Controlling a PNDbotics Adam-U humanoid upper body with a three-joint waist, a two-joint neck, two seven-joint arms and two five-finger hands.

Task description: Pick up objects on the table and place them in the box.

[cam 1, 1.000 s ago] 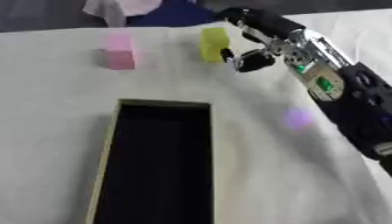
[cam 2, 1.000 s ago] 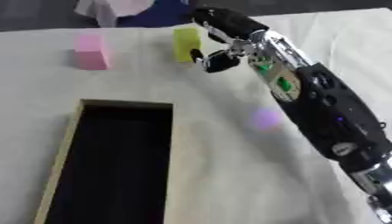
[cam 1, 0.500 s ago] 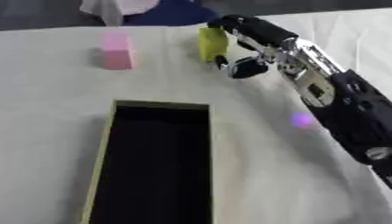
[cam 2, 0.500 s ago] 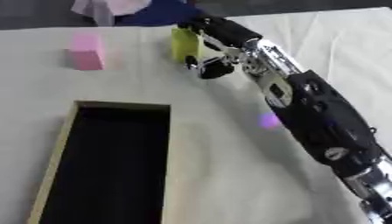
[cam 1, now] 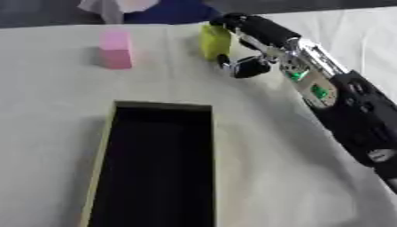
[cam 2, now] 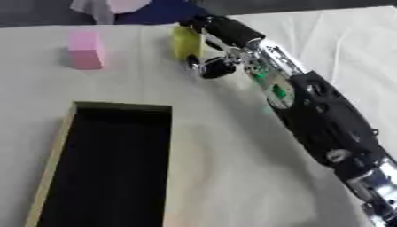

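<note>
Right hand (cam 1: pixel 247 36) has come down, now at yellow block (cam 1: pixel 215 41), fingers curled over its top, thumb below. Block upright, far centre of table (cam 1: pixel 46 124). Pink block (cam 1: pixel 114 49) far left. Box (cam 1: pixel 155 168) near, open.

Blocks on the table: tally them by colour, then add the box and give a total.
Pink block: 1
Yellow block: 1, with the right hand at it
Box: 1, nothing visible in it
Total: 3
</note>
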